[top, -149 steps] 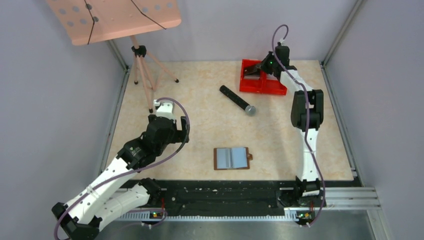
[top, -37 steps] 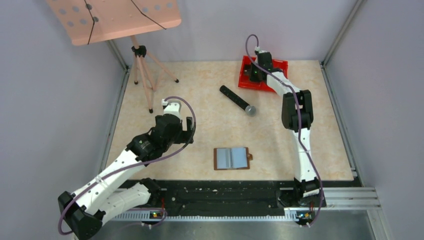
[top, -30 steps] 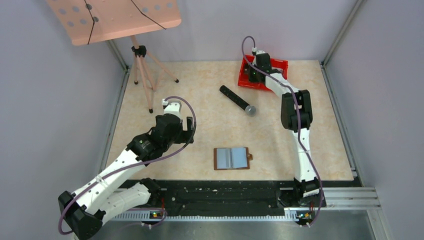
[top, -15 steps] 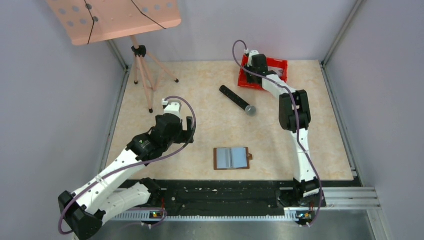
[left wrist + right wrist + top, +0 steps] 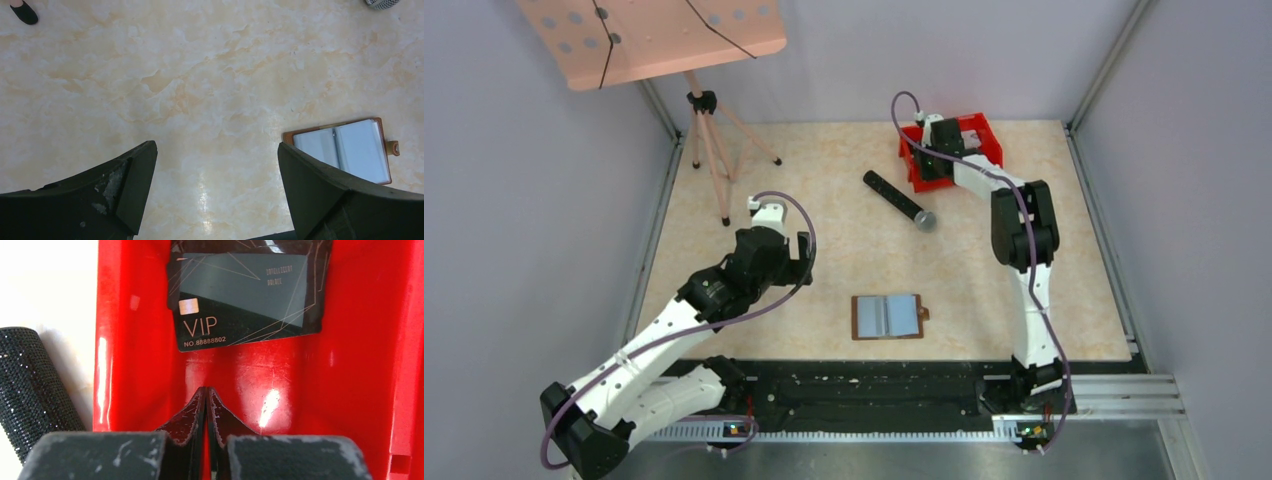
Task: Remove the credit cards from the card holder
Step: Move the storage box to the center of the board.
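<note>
The right gripper [image 5: 206, 390], fingers pressed together on nothing, sits low in the red bin [image 5: 130, 340], with 1 black VIP card [image 5: 245, 295] at 12 o'clock, possibly lying over another. The left gripper [image 5: 215, 152] hangs spread above the table [image 5: 200, 75]. The card holder [image 5: 345, 150] lies open at its 4 o'clock, apart from it.

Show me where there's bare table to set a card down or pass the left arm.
Widest bare patch: between the card holder and the microphone. Also bare: between the stand's legs and the microphone, and right of the card holder. Crowded: far corner, where the red bin, right gripper and microphone sit close.
</note>
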Controlling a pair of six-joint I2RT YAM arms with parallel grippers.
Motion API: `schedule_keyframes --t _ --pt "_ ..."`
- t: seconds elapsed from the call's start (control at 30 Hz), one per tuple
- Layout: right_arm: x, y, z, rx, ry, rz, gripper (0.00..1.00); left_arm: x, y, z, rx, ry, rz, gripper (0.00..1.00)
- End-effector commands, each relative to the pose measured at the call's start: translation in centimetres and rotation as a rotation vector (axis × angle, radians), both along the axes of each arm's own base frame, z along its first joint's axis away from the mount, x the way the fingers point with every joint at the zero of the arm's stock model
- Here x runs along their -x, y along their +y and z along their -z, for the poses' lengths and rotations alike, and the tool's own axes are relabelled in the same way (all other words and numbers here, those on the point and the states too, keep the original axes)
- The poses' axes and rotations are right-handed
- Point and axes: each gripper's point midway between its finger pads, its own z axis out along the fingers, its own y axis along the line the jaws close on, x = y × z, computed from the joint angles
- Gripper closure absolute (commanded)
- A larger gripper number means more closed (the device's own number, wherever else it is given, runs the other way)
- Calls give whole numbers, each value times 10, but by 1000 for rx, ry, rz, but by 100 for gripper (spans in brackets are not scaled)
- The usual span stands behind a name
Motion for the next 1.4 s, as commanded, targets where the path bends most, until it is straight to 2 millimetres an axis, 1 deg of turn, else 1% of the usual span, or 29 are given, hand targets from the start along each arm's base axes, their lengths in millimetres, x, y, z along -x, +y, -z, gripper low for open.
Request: schedule_keyframes --t 0.0,0.1,0.17,0.43,0.63,0.9,1.0,1.17,1.27,1.37 --pt "7 12 -29 -62 -35 7 99 -4 -5 -14 61 -46 -2 4" --pt "8 12 -28 -70 -32 12 99 -2 -4 -14 67 -46 -4 4" --pt "5 12 -31 -70 -46 19 99 -2 -4 -15 70 -48 -6 4" --pt "-15 17 -45 -84 -98 23 99 -1 -3 -17 74 -50 -7 4" --pt "-26 18 -47 -83 -119 28 99 -2 -4 -18 74 -51 -6 4" --pt "-35 20 -39 -75 -109 34 99 -4 -5 -18 66 -48 -6 4" --pt "-36 21 -41 -80 -112 33 100 -4 -5 -19 64 -49 -4 4" --pt "-40 20 -52 -69 -140 25 100 -4 -5 -18 60 -48 -4 4" --pt "-45 18 -52 -53 -143 26 99 -5 -6 -18 60 -45 -2 4" --pt "-50 19 -46 -44 -133 22 99 -5 -6 -17 62 -44 -2 4"
